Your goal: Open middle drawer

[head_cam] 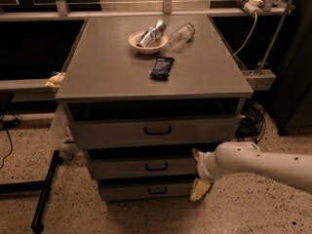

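The grey cabinet [97, 77] has three stacked drawers. The middle drawer [126, 168] is a flat grey front with a small black loop handle [157, 166], and a dark gap runs above it. My gripper [198, 172] is at the right end of this drawer front, to the right of the handle, on my white arm [258, 165] that comes in from the right. It is open. One pale fingertip [197, 154] is at the drawer's top edge and the other [200, 189] is down by the bottom drawer. It holds nothing.
The top drawer [112, 132] and bottom drawer [126, 192] have matching handles. On the cabinet top are a bowl [147, 42] holding a crumpled can, a clear bottle [182, 34] and a dark snack bag [162, 67]. A black bar [45, 191] lies on the floor at left. Cables hang at right.
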